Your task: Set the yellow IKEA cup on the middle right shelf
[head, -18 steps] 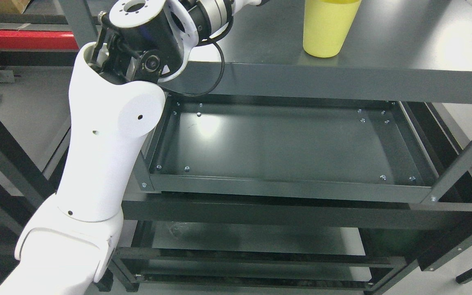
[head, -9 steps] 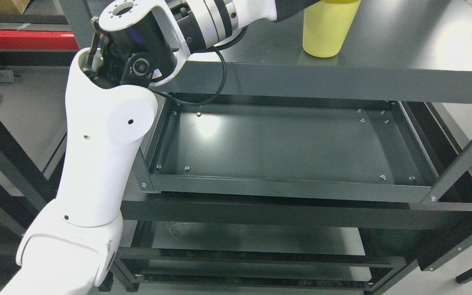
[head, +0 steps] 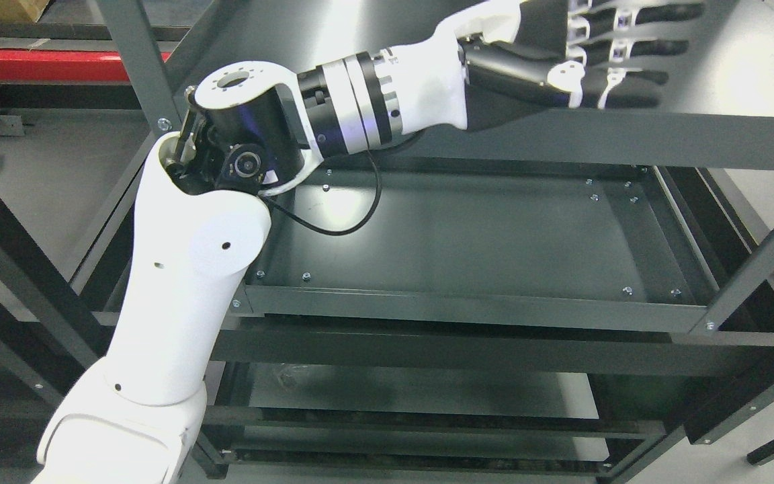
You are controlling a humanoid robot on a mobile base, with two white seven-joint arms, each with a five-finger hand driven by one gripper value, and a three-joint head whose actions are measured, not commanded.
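Observation:
No yellow cup shows in the head view. My left arm (head: 185, 282) comes in from the lower left and bends at the elbow toward the upper right. Its black hand (head: 602, 54) lies over the top shelf (head: 729, 74), back toward the camera, fingers (head: 649, 48) stretched straight to the right and holding nothing that I can see. The hand covers the spot at the shelf's front edge. The dark tray-like shelf (head: 649, 228) one level down lies below the hand. My right arm is out of view.
The rack's grey uprights stand at the left (head: 138, 67) and right (head: 763, 269). A lower shelf (head: 414, 396) shows beneath the tray. A red beam (head: 37, 64) lies on the floor at the far left.
My left forearm has lowered and swung right, bringing the hand into view over the top shelf. The yellow cup that stood there before is no longer visible.

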